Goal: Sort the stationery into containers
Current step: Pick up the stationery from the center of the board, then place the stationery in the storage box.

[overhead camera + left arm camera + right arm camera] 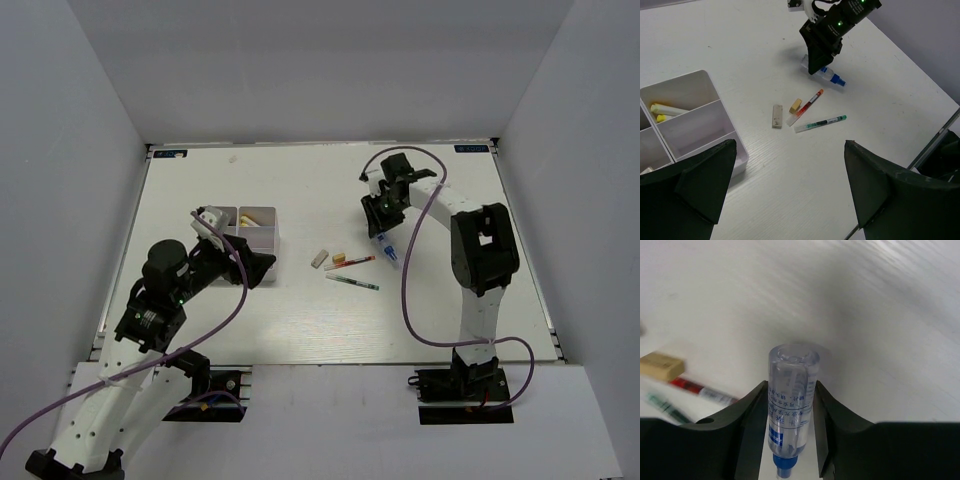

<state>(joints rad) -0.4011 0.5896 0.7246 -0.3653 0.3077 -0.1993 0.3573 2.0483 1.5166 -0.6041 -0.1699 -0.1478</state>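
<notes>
Right claw [791, 395] is clamped mid-body on the blue-labelled tube [793, 365], which lies on the worktop [880, 315]. Recommend confirming a firm hold, then lifting straight toward the tray [276, 240]. Left claw [789, 147] stands wide apart.

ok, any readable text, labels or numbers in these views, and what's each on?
No text can be quoted; none is legible.
clear bottle: several lines of blue print, too blurred to read.
far-left blue sticker and far-right blue sticker on the table: too small to read.
red pen, green pen: no print can be made out.
</notes>
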